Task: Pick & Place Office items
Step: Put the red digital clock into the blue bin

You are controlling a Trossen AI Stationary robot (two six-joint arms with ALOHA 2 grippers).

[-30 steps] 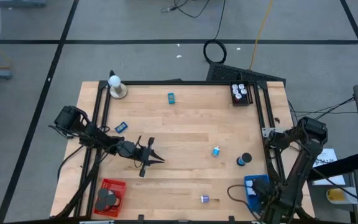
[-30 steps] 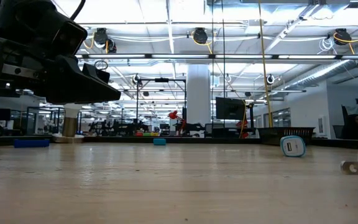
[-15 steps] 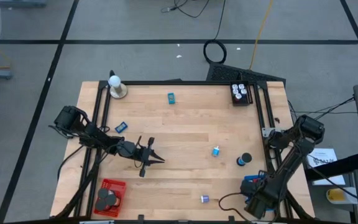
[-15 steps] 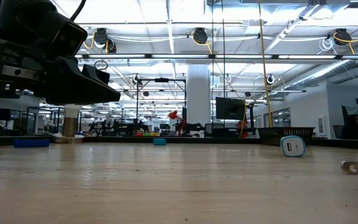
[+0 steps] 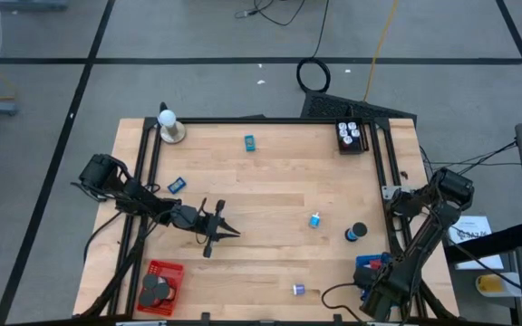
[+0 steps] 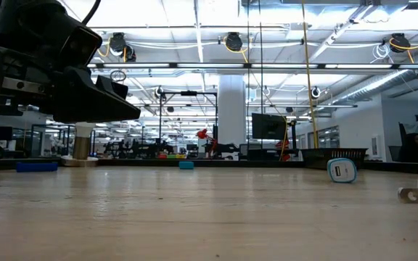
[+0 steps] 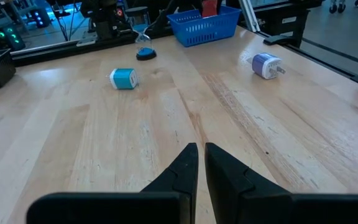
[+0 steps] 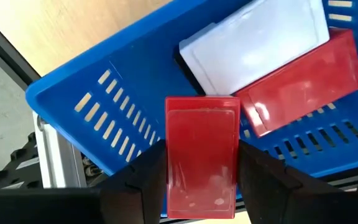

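Red block (image 8: pixel 202 155) clamped in the right gripper (image 8: pixel 201 165) over the blue basket (image 8: pixel 104 106) at the near right corner, which holds two more pieces (one red, one white). Left gripper (image 7: pixel 201 163) hovers pinched together, unmoved; right arm shifted slightly.

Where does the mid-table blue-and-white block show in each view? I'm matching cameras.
High: blue-and-white block, right of centre.
Low: right of centre.
Left wrist: upper left.
Right wrist: not in it.
Shared landmark: purple-and-white plug, near it in the first three.
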